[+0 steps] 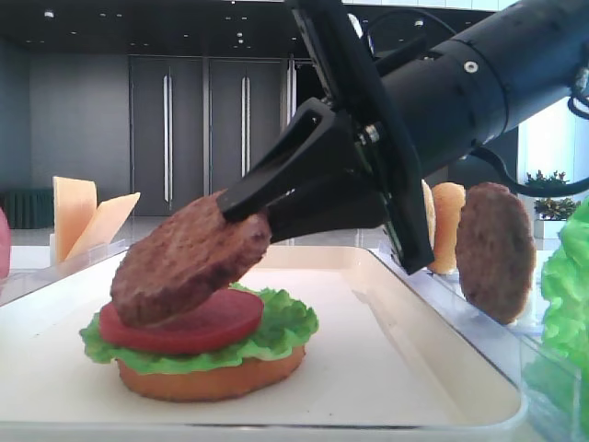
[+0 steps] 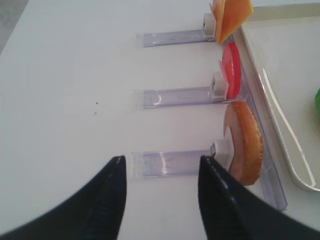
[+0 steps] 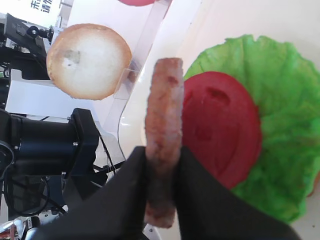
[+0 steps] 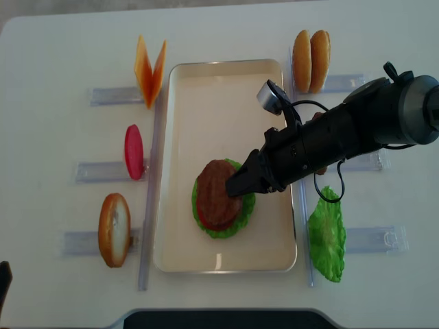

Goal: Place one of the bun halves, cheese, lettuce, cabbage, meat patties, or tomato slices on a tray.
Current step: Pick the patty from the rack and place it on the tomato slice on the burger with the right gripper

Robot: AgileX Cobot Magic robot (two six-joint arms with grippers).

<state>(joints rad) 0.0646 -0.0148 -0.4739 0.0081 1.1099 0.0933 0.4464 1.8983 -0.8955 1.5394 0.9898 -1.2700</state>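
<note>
Our right tool is clenched on the rim of a meat patty, holding it tilted just over the tomato slice that lies on the lettuce and bun half on the tray. We judge the patty light and fairly stiff, its grainy faces unlikely to slip, so an edge pinch suits it. Our left tool hangs released above the desk, holding nothing.

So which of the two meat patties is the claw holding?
The patty tilted over the tomato slice, pinched by the right gripper; the other patty stands upright outside the tray.
</note>
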